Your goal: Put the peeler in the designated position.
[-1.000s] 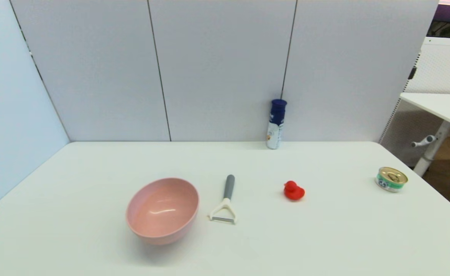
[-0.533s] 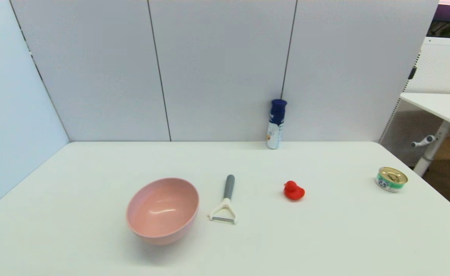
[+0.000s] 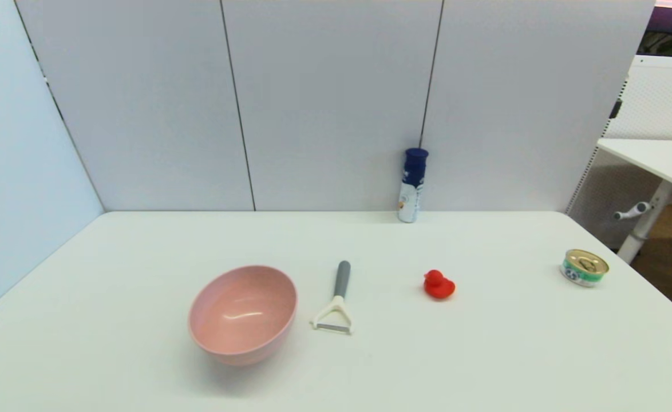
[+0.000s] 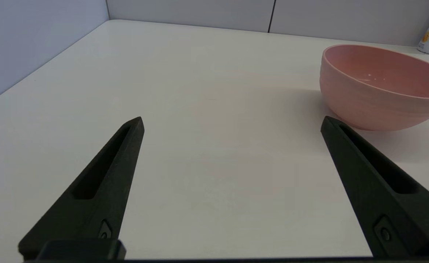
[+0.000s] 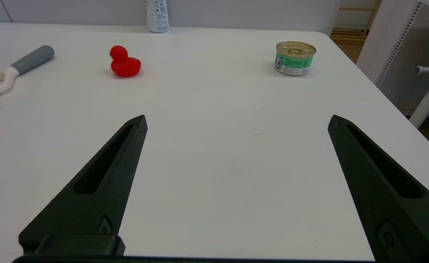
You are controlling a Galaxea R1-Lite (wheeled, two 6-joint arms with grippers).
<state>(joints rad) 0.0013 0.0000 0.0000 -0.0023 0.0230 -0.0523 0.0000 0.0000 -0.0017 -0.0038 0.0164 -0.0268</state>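
Observation:
The peeler [image 3: 336, 300] lies flat on the white table between the pink bowl [image 3: 243, 313] and a red duck, grey handle pointing away from me, white forked head and blade toward me. It also shows at the edge of the right wrist view as the peeler [image 5: 15, 69]. My left gripper [image 4: 232, 124] is open over bare table, to the left of the bowl [image 4: 379, 87], holding nothing. My right gripper [image 5: 236, 120] is open too, low over bare tabletop near the front right, well away from the peeler. Neither gripper appears in the head view.
A red toy duck [image 3: 438, 285] sits right of the peeler. A green-labelled tin can [image 3: 584, 267] stands near the table's right edge. A blue-capped bottle [image 3: 412, 185] stands at the back wall. Grey partition panels close off the back and left.
The dark tip of the left arm seen at the bottom left corner of the head view a second ago has dropped out of the picture. The objects on the table have not moved.

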